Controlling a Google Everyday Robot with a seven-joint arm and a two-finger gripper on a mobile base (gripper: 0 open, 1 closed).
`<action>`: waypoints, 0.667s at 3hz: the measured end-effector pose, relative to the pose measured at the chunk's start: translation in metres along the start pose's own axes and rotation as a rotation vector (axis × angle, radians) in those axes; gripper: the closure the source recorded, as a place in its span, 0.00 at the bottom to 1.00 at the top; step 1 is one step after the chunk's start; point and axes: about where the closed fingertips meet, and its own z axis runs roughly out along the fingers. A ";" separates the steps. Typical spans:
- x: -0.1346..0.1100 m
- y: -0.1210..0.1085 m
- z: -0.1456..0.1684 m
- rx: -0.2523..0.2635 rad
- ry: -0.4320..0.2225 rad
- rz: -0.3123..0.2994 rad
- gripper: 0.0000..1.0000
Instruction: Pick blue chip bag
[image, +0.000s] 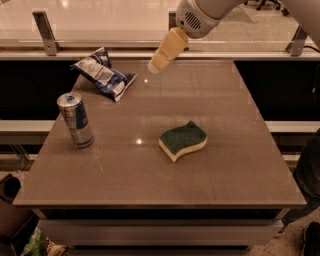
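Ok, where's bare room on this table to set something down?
Bare: the right side past the sponge, and the front strip between sponge and table edge. Crowded: middle left, with the can, and back left, with the blue chip bag and the gripper hovering beside it.

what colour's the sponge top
Dark green sponge top, cream underneath, camera view; gripper hovers near crumpled blue chip bag.
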 end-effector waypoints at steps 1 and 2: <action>0.000 0.000 0.000 0.000 0.000 0.000 0.00; -0.006 -0.005 0.010 0.024 0.009 0.028 0.00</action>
